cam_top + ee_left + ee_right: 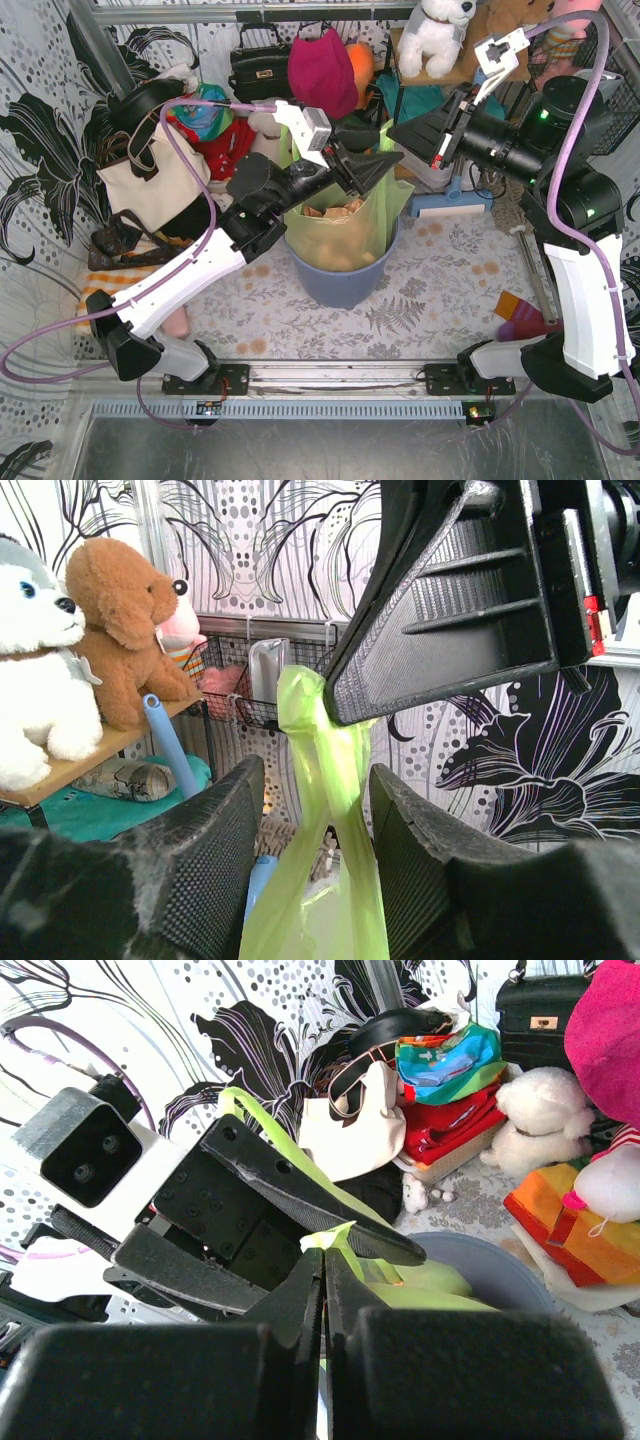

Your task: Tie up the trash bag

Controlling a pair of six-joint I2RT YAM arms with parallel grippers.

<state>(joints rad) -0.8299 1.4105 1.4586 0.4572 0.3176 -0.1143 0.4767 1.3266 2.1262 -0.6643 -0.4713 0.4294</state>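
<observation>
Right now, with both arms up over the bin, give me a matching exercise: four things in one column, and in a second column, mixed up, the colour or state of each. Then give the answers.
Column one
1. trash bag
2. bin
3. left tool
4. right tool

Column two
A. shut, pinching a tip of green plastic
B. blue-grey and round
C. open, straddling strips of green plastic
D. lime green and translucent

Pairs: 1-D, 2-B, 3-C, 4-A
</observation>
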